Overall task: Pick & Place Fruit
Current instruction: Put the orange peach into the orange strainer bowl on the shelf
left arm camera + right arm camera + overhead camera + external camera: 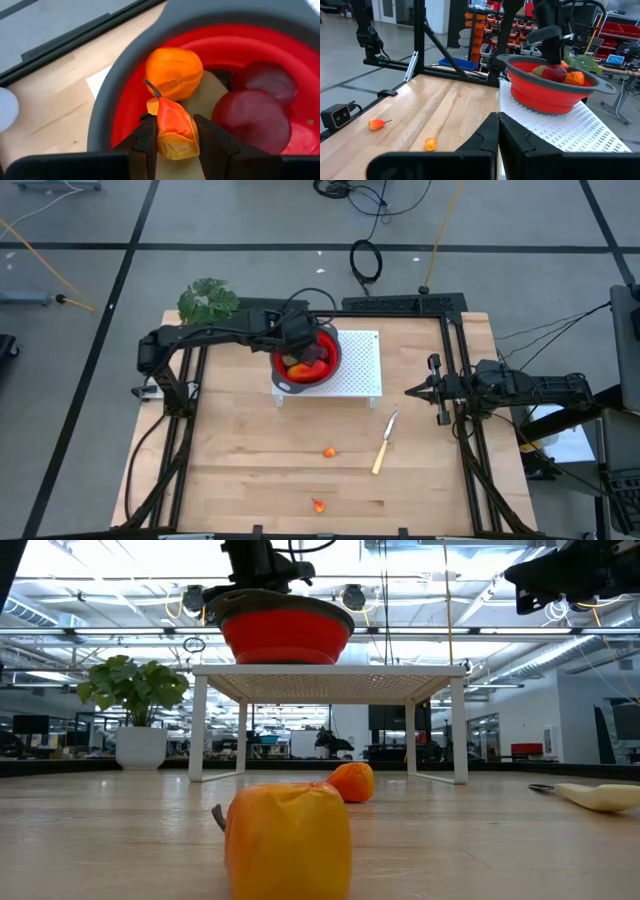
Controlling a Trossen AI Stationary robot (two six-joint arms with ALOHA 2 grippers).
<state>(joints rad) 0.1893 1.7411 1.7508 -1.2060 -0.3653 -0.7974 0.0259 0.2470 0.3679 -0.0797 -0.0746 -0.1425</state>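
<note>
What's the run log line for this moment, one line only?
left pincer: shut on small orange fruit over red bowl | right pincer: shut, waiting at table's right | two fruits on table

Most of the fruit sits piled in the bowl — two dark red round pieces (260, 107), a round orange one (173, 72) and an olive-brown oval (212, 92). A small orange-yellow piece (173, 129) with a dark stem is pinched just above them. Two more tiny orange pieces lie loose on the wood — one (329, 452) mid-table, another (318, 505) by the near edge.
</note>
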